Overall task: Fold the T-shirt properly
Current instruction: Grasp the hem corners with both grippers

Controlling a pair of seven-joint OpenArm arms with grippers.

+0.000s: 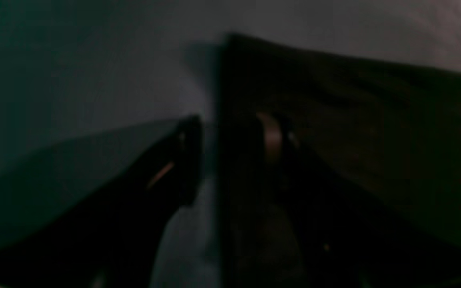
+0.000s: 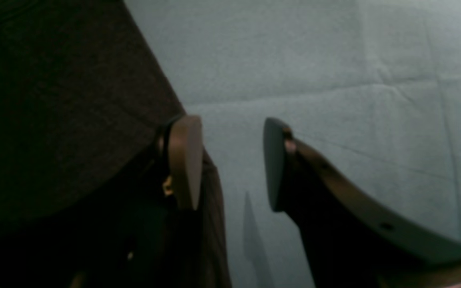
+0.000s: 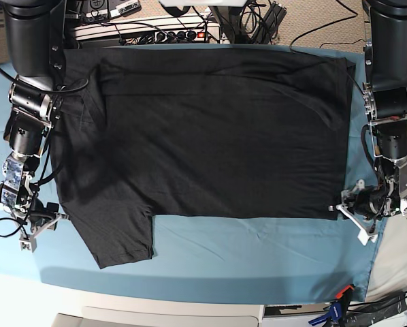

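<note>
On the blue cloth of the table (image 3: 210, 266), the T-shirt (image 3: 203, 129) is lying with its far side folded over onto it, plain black side up.

The left claw (image 3: 354, 219) is sitting at the shirt's lower hem corner, spread, one finger over the fabric edge and one over the cloth, pinching nothing. The right claw (image 3: 41, 228) is waiting by the sleeve, likewise spread, with one finger (image 2: 184, 160) against the shirt's edge and bare cloth showing in the gap.
</note>
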